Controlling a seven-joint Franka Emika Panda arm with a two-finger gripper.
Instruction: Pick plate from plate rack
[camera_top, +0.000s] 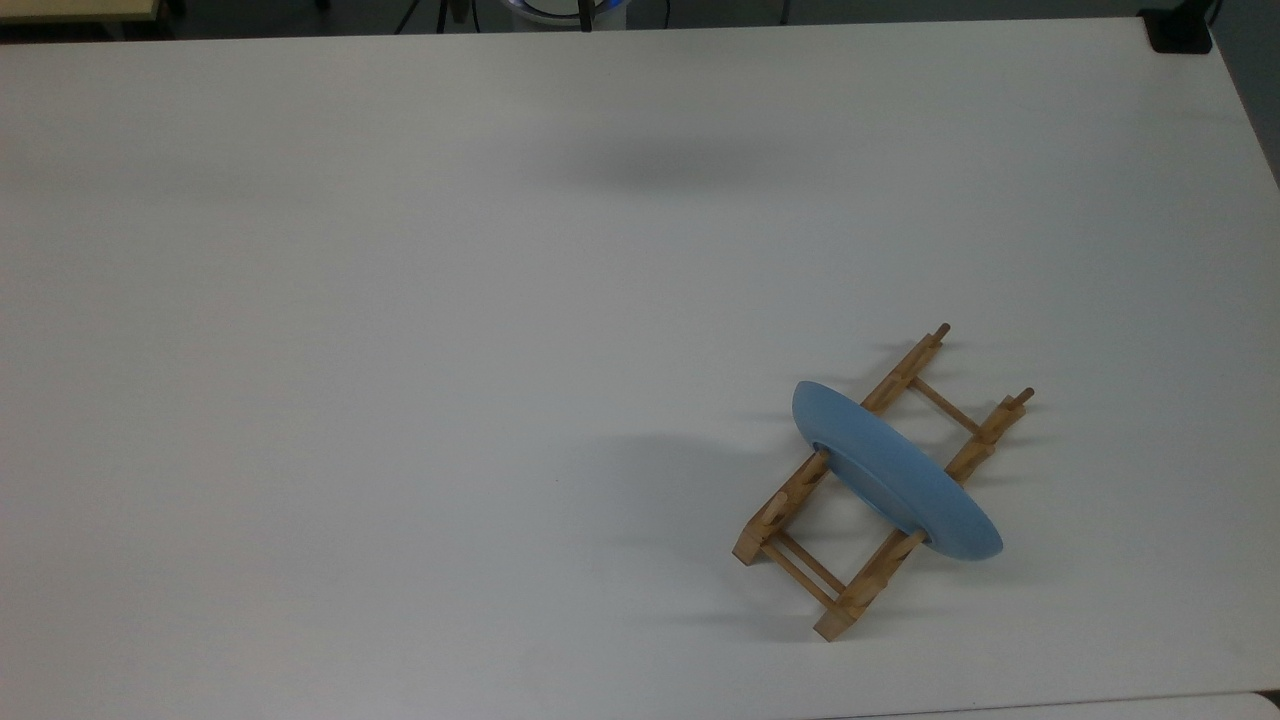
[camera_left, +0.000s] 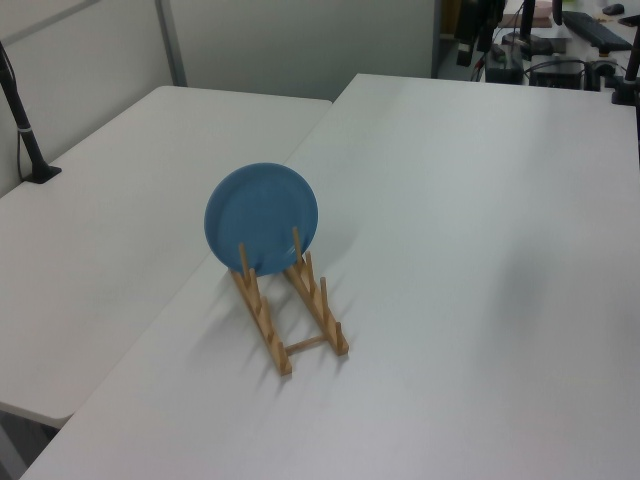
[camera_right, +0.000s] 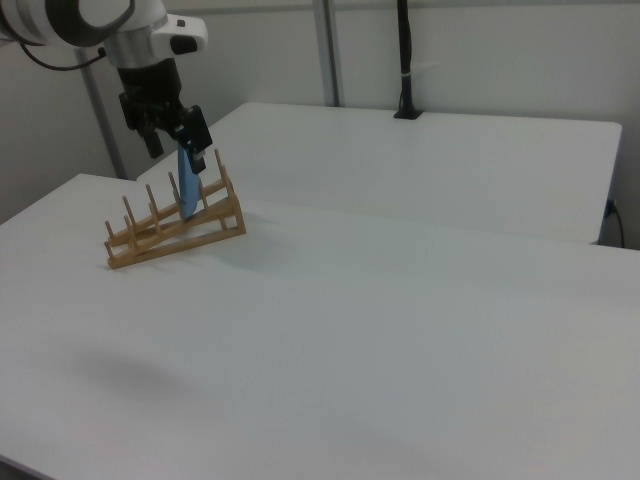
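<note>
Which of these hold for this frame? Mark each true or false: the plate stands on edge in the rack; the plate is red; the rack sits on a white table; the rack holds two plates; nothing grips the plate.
1. The plate stands on edge in the rack: true.
2. The plate is red: false, it is light blue.
3. The rack sits on a white table: true.
4. The rack holds two plates: false, only one.
5. Nothing grips the plate: true as far as the top and left views show; in the right view the gripper overlaps its top edge, contact unclear.
</note>
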